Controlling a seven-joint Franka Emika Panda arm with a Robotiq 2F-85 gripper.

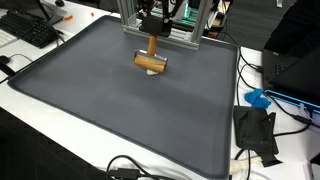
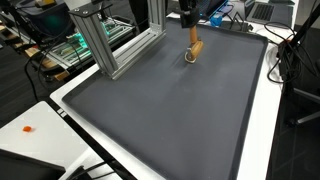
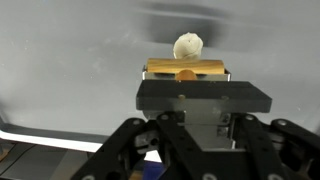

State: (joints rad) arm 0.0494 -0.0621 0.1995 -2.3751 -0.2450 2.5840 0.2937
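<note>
Gripping wooden roller (image 1: pixel 152 62) by its handle with closed jaws, holding it head-down at far edge of grey mat (image 1: pixel 120 110), near aluminium frame (image 1: pixel 185 38). Grasp looking complete; roller not yet released.

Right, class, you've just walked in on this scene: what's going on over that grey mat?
A robot arm's hand is shut on the handle of a small wooden roller. It holds the roller head down, low over the grey mat and near a metal frame. In the wrist view a small pale lump shows just beyond the roller's head. Whether the head touches it cannot be told.
</note>
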